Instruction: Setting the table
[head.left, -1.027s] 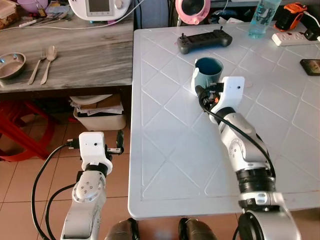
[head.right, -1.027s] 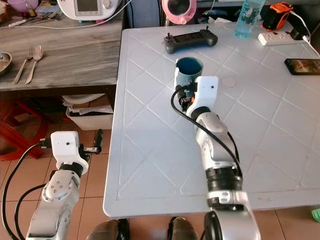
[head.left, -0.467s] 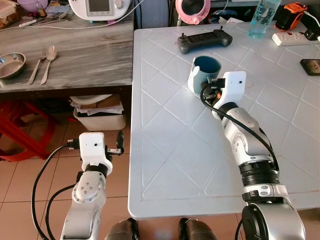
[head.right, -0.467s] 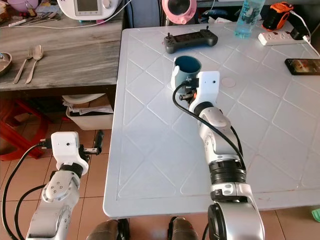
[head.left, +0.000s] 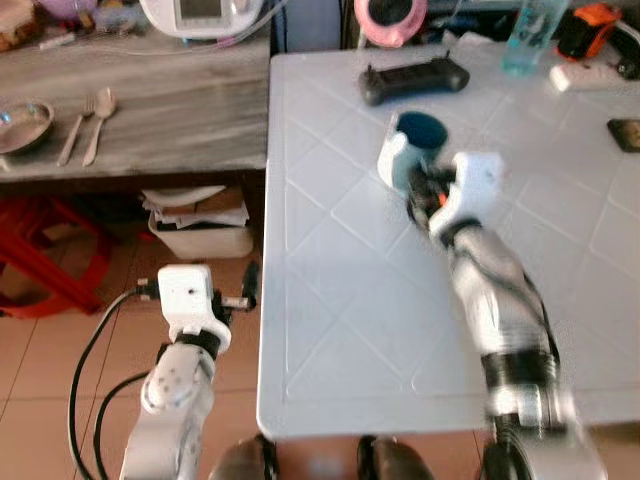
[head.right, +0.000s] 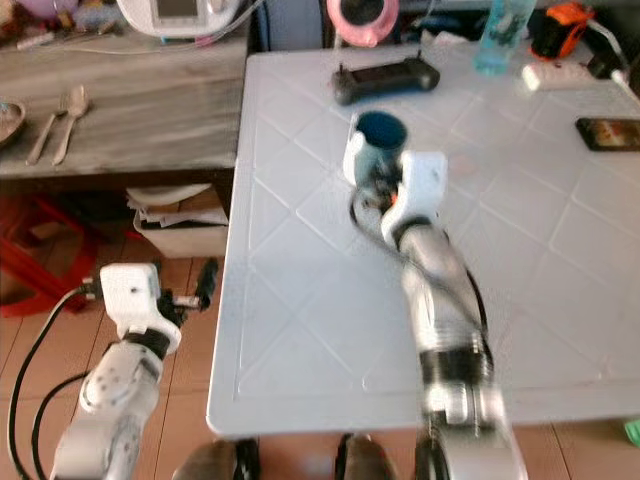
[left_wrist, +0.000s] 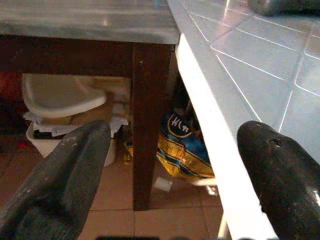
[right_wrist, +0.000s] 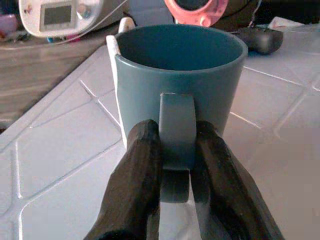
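A teal mug (head.left: 412, 145) with a pale outer wall is over the white table (head.left: 340, 300), in its far middle part. My right gripper (right_wrist: 177, 132) is shut on the mug's handle (right_wrist: 176, 125), one black finger on each side. The mug's opening faces up and it looks empty. I cannot tell whether its base touches the table. My left gripper (left_wrist: 170, 150) hangs open low beside the table's left edge, above the tiled floor. A fork and spoon (head.left: 85, 125) and a metal bowl (head.left: 22, 115) lie on the wooden sideboard (head.left: 170, 100) to the left.
Behind the mug lies a black game controller (head.left: 413, 80). A water bottle (head.left: 527, 35), a power strip (head.left: 590, 75) and a phone (head.left: 625, 135) sit at the far right. A box of papers (head.left: 195, 225) and a red stool (head.left: 30, 270) stand under the sideboard.
My right arm has stretched a little with the mug still held, shifting it slightly. The head views have become blurred from camera motion. The left arm has moved a little.
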